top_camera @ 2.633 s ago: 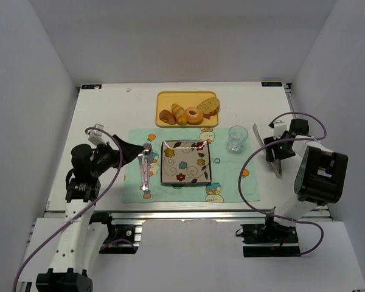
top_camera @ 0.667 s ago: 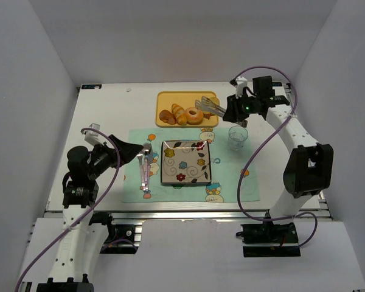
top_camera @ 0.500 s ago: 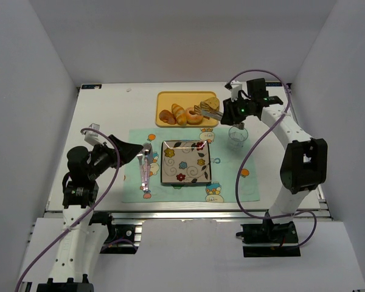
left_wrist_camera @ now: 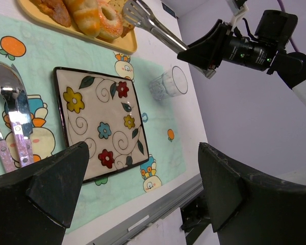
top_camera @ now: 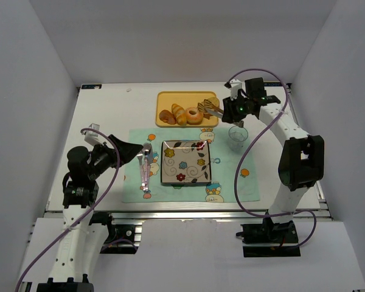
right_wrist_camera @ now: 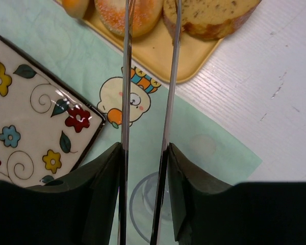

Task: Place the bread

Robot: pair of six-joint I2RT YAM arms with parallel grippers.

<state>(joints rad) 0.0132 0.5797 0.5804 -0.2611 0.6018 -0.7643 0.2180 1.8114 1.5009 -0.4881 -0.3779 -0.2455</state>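
Reaching stage: right pincer [right_wrist_camera: 143, 204] clamped on tongs [right_wrist_camera: 125, 102], tong arms apart, tips near bread [right_wrist_camera: 209, 18]; slice lying at right end of yellow tray [right_wrist_camera: 194, 53], not gripped. Next, likely: straddle slice, squeeze, lift, carry to flowered plate [right_wrist_camera: 20, 127]; left pincer [left_wrist_camera: 143, 194] wide, idle.

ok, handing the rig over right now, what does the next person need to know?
Left gripper open, empty, by the cutlery left of the plate.
Right gripper shut on the tongs, tips over the yellow tray at the bread.
Bread lies on the tray, not lifted.
Done: tongs in hand, at the tray. Left: grip bread, move it, probably to the empty plate, release.
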